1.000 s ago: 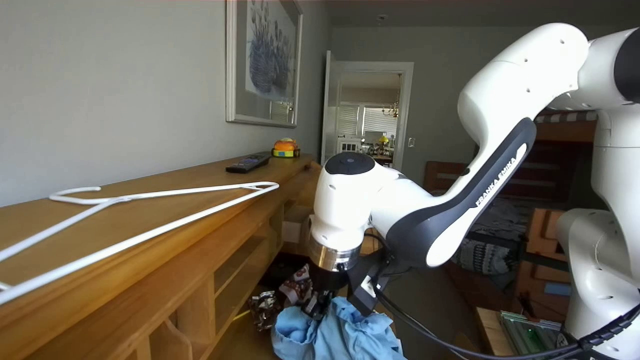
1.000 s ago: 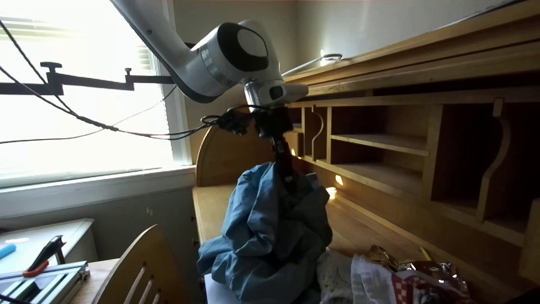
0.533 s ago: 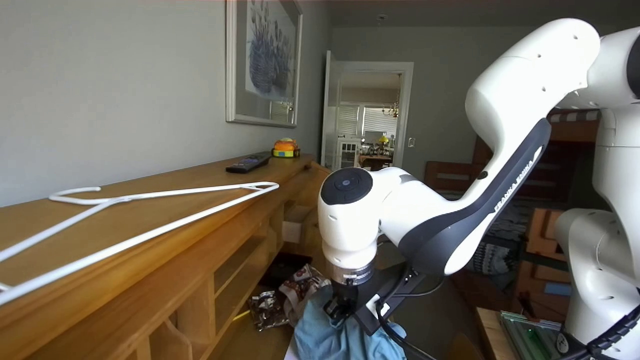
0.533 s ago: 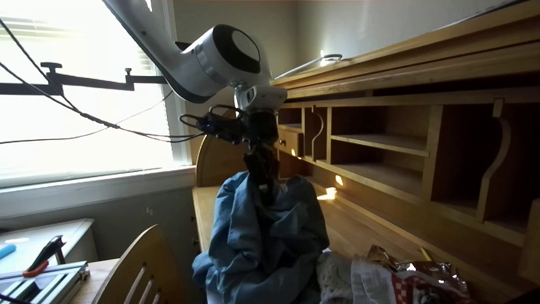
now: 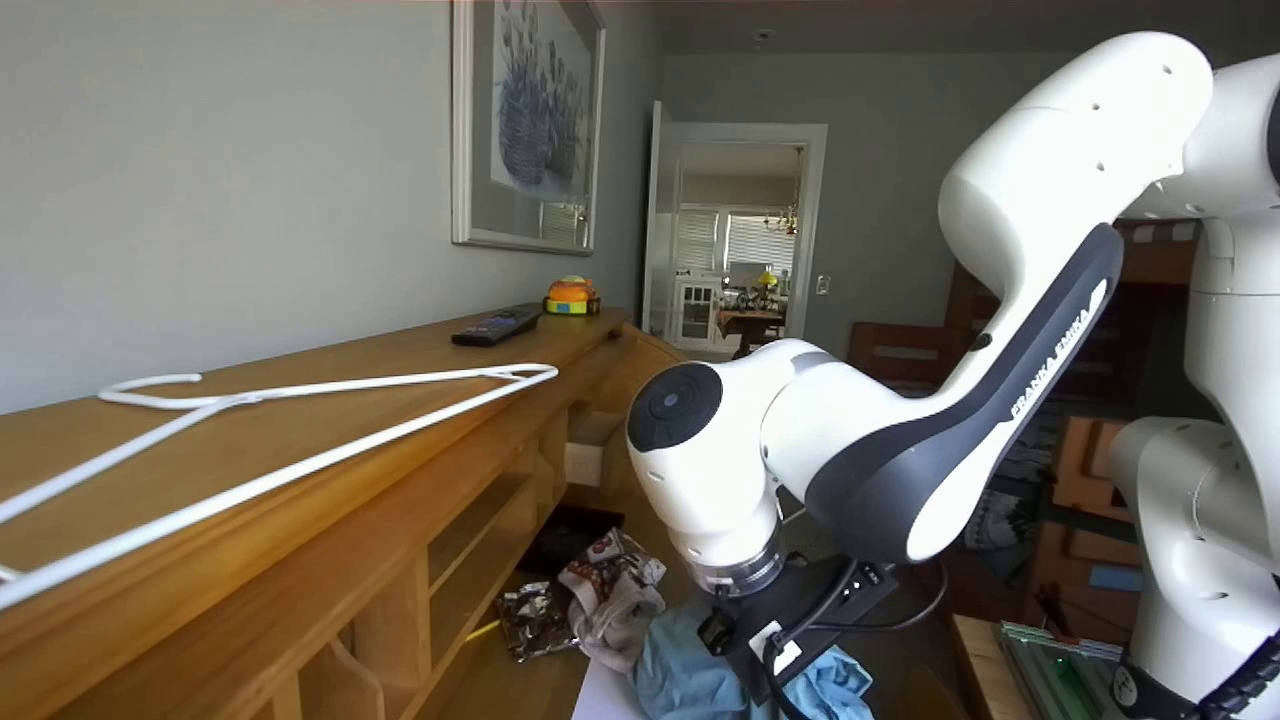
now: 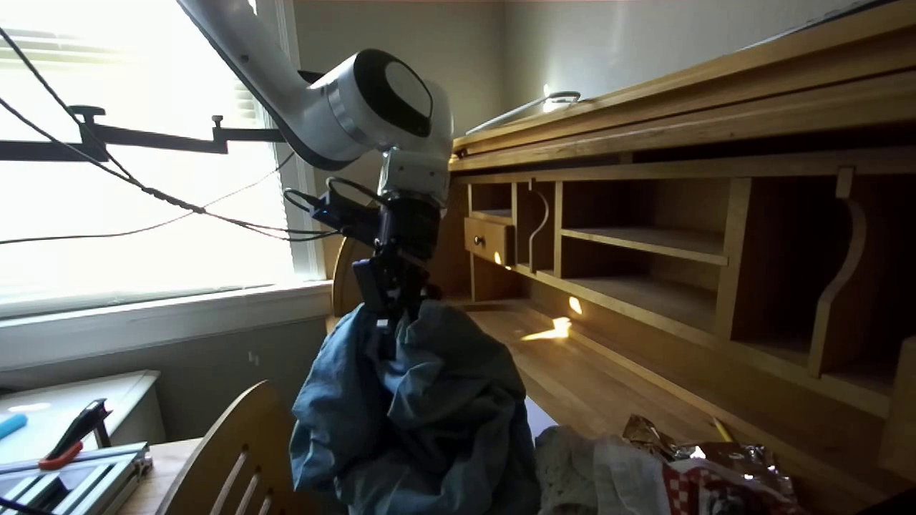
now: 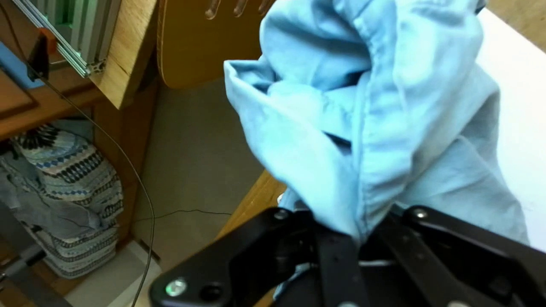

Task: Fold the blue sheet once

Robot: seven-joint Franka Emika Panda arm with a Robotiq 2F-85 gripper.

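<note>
The blue sheet [image 6: 444, 422] is a crumpled, bunched light-blue cloth with seams. It hangs in folds from my gripper [image 6: 390, 329] over the desk. In an exterior view the sheet [image 5: 690, 660] is partly hidden behind the tilted gripper [image 5: 720, 635]. In the wrist view the sheet [image 7: 384, 106] rises in a gathered peak from between the fingers of the gripper [image 7: 362, 232]. The fingers are closed on this pinched part, and the cloth covers the fingertips. A white sheet of paper [image 7: 512, 115] lies under the cloth; it also shows in an exterior view [image 5: 605, 695].
A grey cloth [image 5: 615, 625] and shiny foil wrappers [image 5: 535, 620] lie beside the sheet. The wooden hutch with shelves [image 6: 644, 243] borders the desk. A wooden chair [image 6: 243, 443] stands at the desk's edge. A white hanger [image 5: 300, 465] and a remote [image 5: 497, 325] lie on top.
My gripper has moved away from the hutch and tilted, carrying the bunched blue sheet with it. More of the grey cloth and white paper now shows.
</note>
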